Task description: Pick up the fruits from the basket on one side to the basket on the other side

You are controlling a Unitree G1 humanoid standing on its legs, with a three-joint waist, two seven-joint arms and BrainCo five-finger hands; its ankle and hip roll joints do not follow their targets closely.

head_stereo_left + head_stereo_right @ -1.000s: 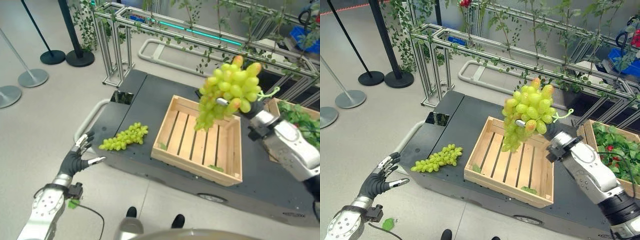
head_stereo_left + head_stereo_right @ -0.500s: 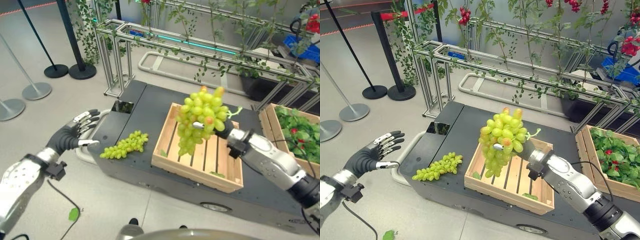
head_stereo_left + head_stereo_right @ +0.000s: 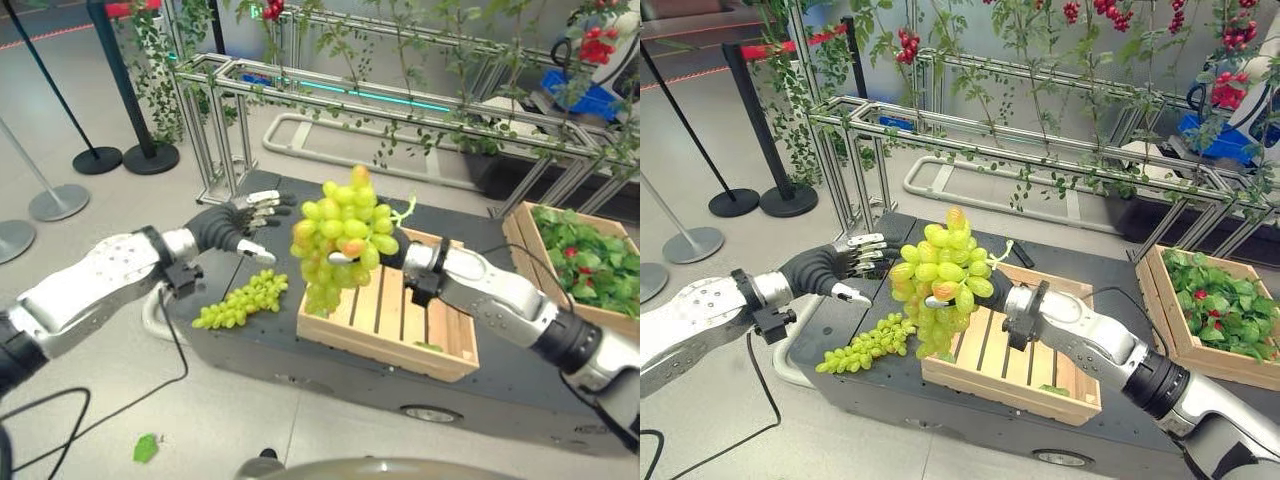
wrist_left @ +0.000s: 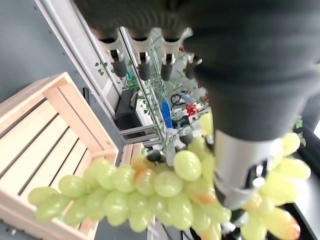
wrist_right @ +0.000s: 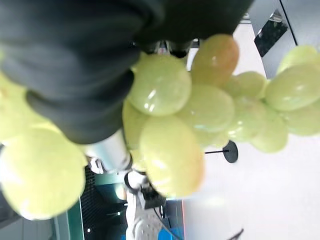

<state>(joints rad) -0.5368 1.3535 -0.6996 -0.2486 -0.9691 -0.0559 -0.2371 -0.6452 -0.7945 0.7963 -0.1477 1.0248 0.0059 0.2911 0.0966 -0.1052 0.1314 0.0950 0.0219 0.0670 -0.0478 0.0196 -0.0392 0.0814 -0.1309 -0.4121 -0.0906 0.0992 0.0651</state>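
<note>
My right hand (image 3: 392, 262) is shut on a large bunch of green grapes (image 3: 340, 235), its fingers curled into the cluster. The bunch hangs over the left rim of an open wooden crate (image 3: 390, 345), which has a slatted floor and a couple of leaves in it. Just left of the bunch, my left hand (image 3: 225, 228) is open with spread fingers, close to the grapes but apart from them. In the left wrist view the grapes (image 4: 165, 190) hang past its straight fingers. A smaller green bunch (image 3: 240, 302) lies on the dark platform left of the crate.
The crate sits on a dark low platform (image 3: 520, 370). A second wooden crate (image 3: 520, 235) with leaves and red fruit stands at the right. Metal frames with vines (image 3: 400, 100) run behind the platform. Stanchion bases (image 3: 60, 200) stand on the floor at left.
My right hand has carried the large bunch leftward, from above the crate's right half to its left rim. My left arm rose from the floor side and reached toward the bunch.
</note>
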